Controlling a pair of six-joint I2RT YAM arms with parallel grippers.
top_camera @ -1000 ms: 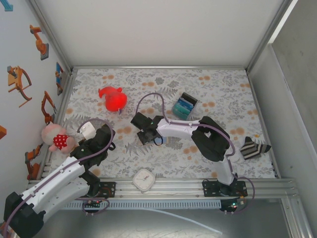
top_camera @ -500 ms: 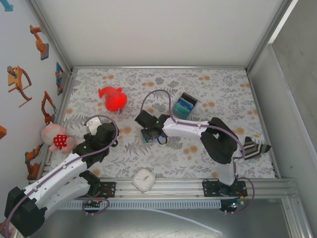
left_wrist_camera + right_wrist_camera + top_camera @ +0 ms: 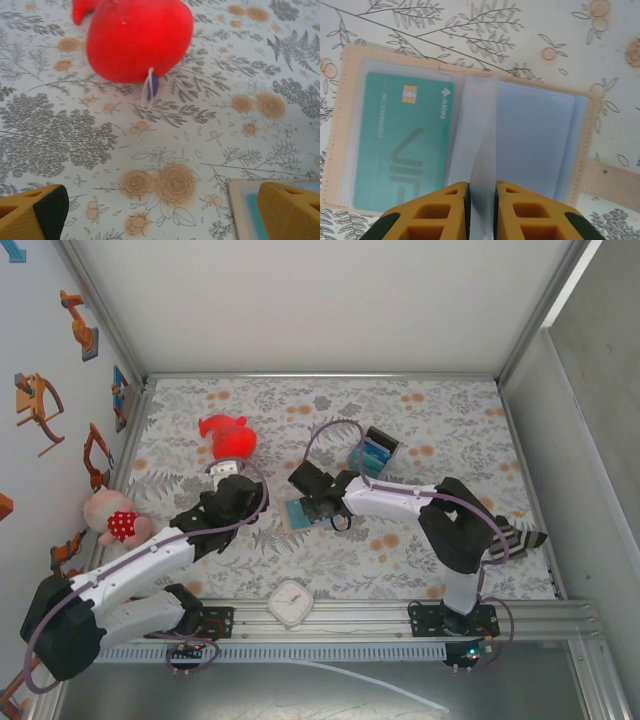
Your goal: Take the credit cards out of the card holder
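**A:** Right wrist cam, anything legible?

**B:** Yes. The card holder (image 3: 535, 135) lies open and flat on the floral cloth (image 3: 630, 100). One teal credit card (image 3: 400, 140) sits in its left clear pocket. It has a gold chip, a small logo w/ "AION", and a "NO." line of digits too tiny to read. The big pale letters are prob "VIP".

**A:** And the pincer?

**B:** The right gripper (image 3: 481, 192) is all but closed, pads nipping a clear sleeve (image 3: 482, 130) that stands up from the fold. A tan tab (image 3: 615, 177) sticks out at lower right.

**A:** More cards in there?

**B:** Can't tell. The rt half is bare blue lining.

**A:** Left wrist cam?

**B:** The left gripper (image 3: 162, 207) is spread wide w/ nothing in it, well above the cloth. A red plush toy (image 3: 137, 37) w/ a white loop is ahead. A corner of the holder, tan rim & teal, is by the finger at the frame's lower right.

**A:** What does the top cam add?

**B:** Only the right arm is at the holder mid-table, w/ the left gripper off to the holder's left. A black-edged blue-and-teal block (image 3: 373, 455) is beyond it and a white clock (image 3: 292, 602) sits by the near rail. Print's too small to read from up there
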